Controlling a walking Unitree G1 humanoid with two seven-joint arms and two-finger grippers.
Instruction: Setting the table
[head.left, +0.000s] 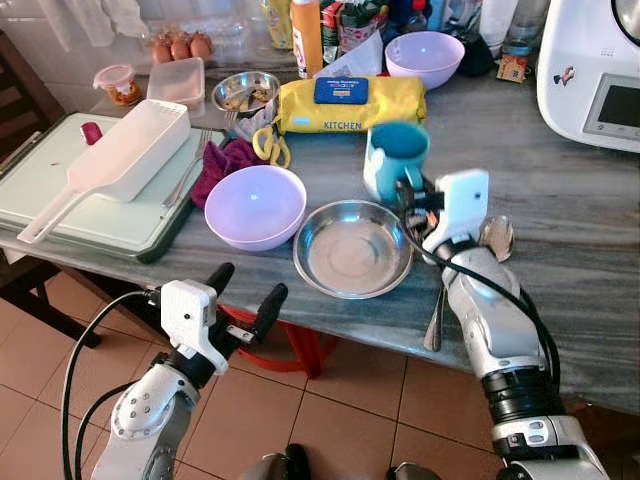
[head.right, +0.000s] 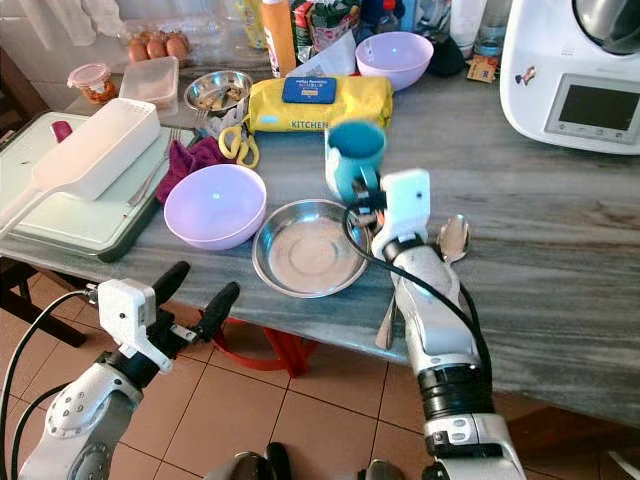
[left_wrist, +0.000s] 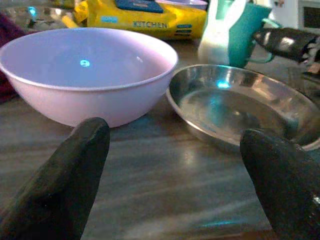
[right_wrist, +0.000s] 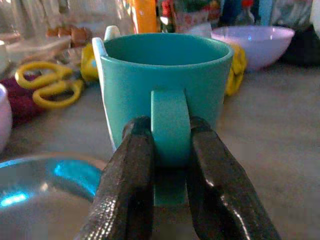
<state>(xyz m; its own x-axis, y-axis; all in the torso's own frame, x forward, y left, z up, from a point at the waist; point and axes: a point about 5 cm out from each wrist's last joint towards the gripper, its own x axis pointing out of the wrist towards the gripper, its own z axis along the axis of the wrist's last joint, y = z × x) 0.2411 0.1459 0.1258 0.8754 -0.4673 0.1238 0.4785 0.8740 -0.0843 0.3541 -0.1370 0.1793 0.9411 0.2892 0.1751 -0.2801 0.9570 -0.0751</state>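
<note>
Two silver jointed arms, each with a white wrist block, looping black cables and a black two-fingered pincer: left pincer (head.left: 245, 290), right pincer (right_wrist: 170, 187).

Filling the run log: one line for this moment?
right gripper: shut on teal ceramic mug handle | left gripper: open, over table edge

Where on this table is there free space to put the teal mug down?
The right gripper grips the teal mug by its handle. Bare marble lies right of it, between the spoon and the white appliance. The steel plate, lilac bowl and yellow wipes pack crowd the left.
</note>
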